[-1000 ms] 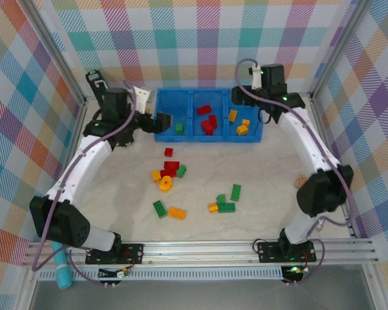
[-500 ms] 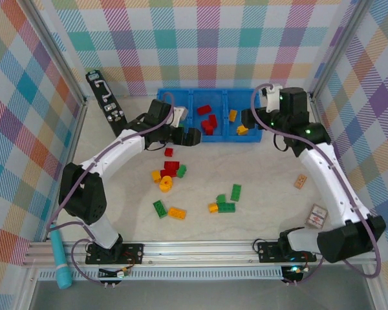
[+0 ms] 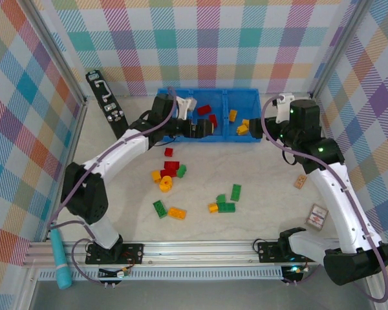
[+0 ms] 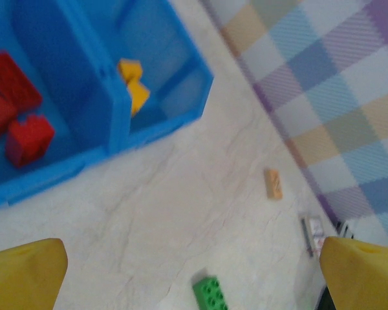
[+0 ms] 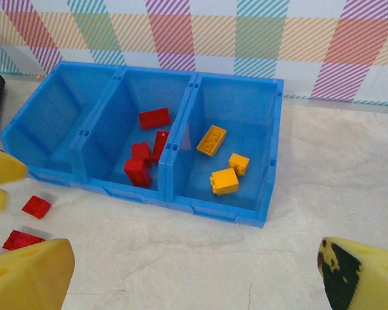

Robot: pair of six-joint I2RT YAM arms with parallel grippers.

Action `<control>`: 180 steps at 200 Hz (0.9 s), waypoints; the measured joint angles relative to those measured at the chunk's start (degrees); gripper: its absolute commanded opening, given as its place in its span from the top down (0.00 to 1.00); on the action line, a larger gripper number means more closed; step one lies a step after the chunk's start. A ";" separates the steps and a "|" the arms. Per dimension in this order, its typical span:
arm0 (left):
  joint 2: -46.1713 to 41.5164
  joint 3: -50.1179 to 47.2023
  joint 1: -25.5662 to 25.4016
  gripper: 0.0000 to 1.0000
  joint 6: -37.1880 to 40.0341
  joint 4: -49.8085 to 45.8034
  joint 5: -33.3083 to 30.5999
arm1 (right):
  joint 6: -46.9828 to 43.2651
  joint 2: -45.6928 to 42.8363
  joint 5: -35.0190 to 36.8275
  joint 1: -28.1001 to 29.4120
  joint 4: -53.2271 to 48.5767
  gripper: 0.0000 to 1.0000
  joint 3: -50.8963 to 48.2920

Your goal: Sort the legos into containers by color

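The left claw (image 4: 194, 276) is spread wide, nothing between its yellow fingertips (image 4: 22, 274). In the top view it hangs over the near-left part of the tray (image 3: 236, 138), where its arm hides the left compartment (image 5: 48, 126). The right claw (image 5: 194, 274) is spread wide too (nothing pinched). It sits off the tray's right end and faces it. Ahead of it, four red legos (image 5: 145, 158) lie in the middle compartment (image 5: 132, 97) and three yellow legos (image 5: 223, 181) in the right compartment (image 5: 246, 106). The other legos (image 3: 168, 171) are scattered on the desk (image 3: 258, 161) in front of the tray: a red, yellow and green huddle near the left arm, a green and a yellow one nearer the bases, and a green and yellow group towards the middle. A small red one (image 3: 169, 152) lies just before the tray. Near the right arm lie a tan tile (image 3: 300, 181) and, closer in, a card (image 3: 317, 216). A black bar (image 3: 107, 97) leans at the far-left corner, and a teal tube (image 3: 61, 258) lies beyond the near rail (left side). Plaid walls close in the desk.
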 measured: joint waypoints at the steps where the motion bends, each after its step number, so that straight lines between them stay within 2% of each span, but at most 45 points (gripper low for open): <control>1: -0.24 0.00 0.00 0.00 -0.07 0.07 -0.20 | -0.02 0.00 0.02 0.00 0.00 0.03 0.00; 22: -6.97 0.13 0.22 0.00 -2.10 2.86 -4.96 | 0.17 -0.15 0.42 0.02 0.04 0.02 -0.02; 34: -11.78 -1.84 0.92 0.00 -3.80 8.33 -6.95 | 0.22 -0.33 0.61 0.02 0.17 0.01 -0.04; 57: -20.35 -7.21 5.38 0.00 -10.38 18.27 -8.83 | 0.79 -0.83 0.83 0.00 0.39 0.01 -0.07; 82: -20.70 -6.40 11.17 0.00 -13.31 20.96 -9.70 | 1.70 -1.36 0.79 0.02 0.55 0.01 -0.07; 101: -20.26 -7.02 11.61 0.00 -13.31 20.94 -10.27 | 2.16 -1.40 0.79 0.00 0.61 0.01 -0.07; 122: -21.59 -11.50 11.19 0.00 -12.68 25.05 -9.84 | 2.80 -1.44 0.79 0.00 0.59 0.01 -0.07; 141: -21.86 -11.47 10.54 0.00 -10.14 22.14 -10.19 | 3.02 -1.55 0.79 0.02 0.33 0.01 -0.04; 153: -20.74 -7.82 9.09 0.01 -6.64 16.46 -10.80 | 3.17 -1.60 0.76 0.02 -0.35 0.01 0.15; 180: -17.09 1.49 0.46 0.04 2.62 4.55 -14.93 | 3.17 -1.64 -0.02 0.00 -3.39 0.01 1.88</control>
